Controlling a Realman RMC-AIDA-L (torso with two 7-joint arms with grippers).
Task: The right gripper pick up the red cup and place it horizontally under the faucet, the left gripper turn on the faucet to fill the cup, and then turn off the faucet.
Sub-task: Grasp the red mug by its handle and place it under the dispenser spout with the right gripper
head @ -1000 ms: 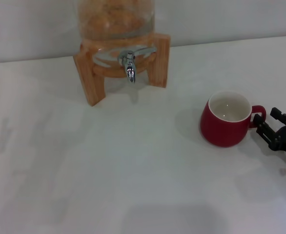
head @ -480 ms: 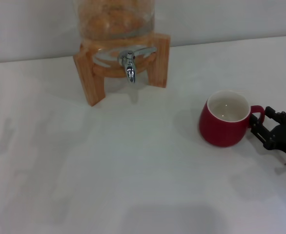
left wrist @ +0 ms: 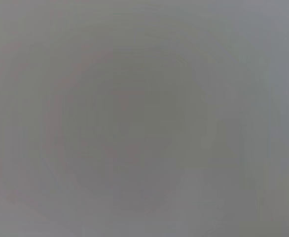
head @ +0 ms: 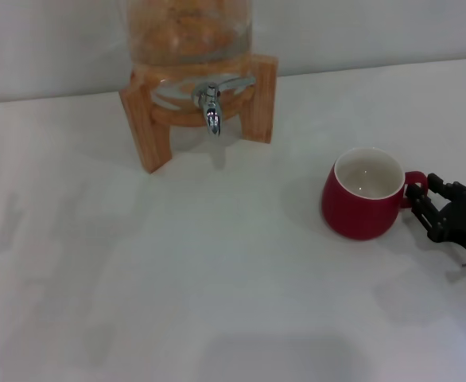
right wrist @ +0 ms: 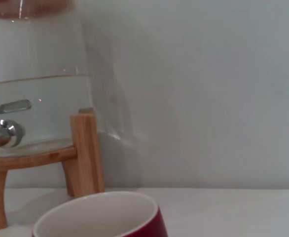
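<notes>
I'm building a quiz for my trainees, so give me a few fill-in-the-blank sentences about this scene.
1. The glossy red cup stands upright with a ___ inside.
2. The right gripper is at the cup's ___.
3. The shiny chrome faucet sits on a glass dispenser held by a ___ stand.

Missing words: white; handle; wooden

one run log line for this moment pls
phase: reach | right gripper at red cup handle, closing | cup upright, off faucet | left gripper unseen

Right hand (head: 418, 204) low at right edge, fingers closing, reaching leftward
</notes>
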